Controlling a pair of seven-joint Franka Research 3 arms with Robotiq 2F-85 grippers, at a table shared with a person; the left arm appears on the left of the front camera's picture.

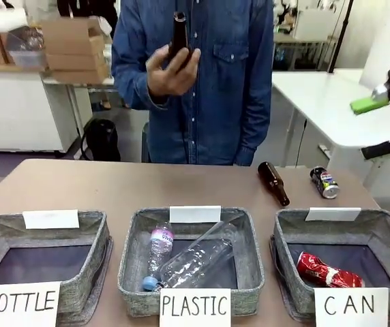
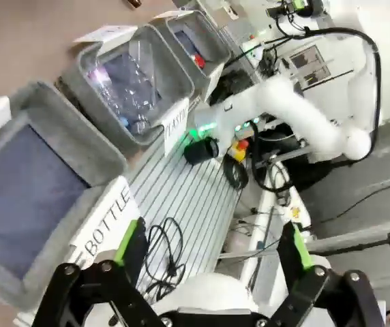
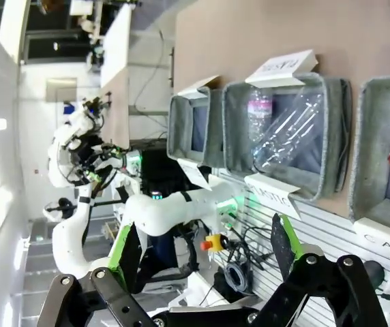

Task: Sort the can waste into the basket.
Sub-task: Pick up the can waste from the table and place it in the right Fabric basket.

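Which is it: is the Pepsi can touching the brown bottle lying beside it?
Apart. Front view shows bare table between Pepsi can and brown bottle.

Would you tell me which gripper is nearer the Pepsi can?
Right. The right gripper hangs above and to the right of the Pepsi can; the left gripper is near the BOTTLE basket, far to the opposite side.
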